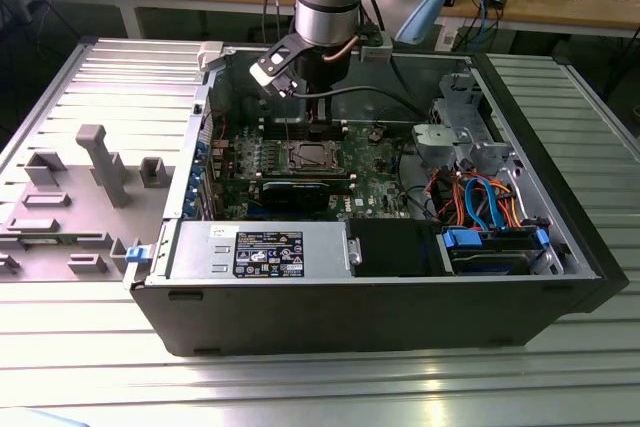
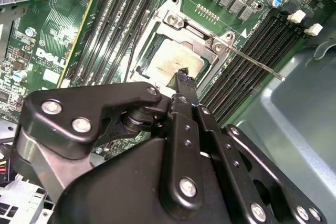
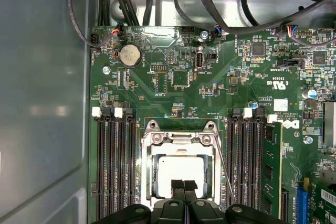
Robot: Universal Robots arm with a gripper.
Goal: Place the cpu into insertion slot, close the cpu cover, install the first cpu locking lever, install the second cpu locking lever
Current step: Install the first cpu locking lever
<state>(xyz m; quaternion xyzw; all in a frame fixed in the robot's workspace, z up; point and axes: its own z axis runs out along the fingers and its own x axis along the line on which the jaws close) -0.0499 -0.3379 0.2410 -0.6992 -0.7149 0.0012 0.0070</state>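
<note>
Tool [image 3: 184, 185] closed, above cpu [image 3: 173, 167] (silvery, square)

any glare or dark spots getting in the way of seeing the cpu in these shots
First wrist view: glare washes the cpu top pale, and the hand covers one edge. Second wrist view: the same pale sheen on the cpu, with the hand overlapping its edge. Exterior view: the case interior looks dim next to the bright ribbed table.
</note>
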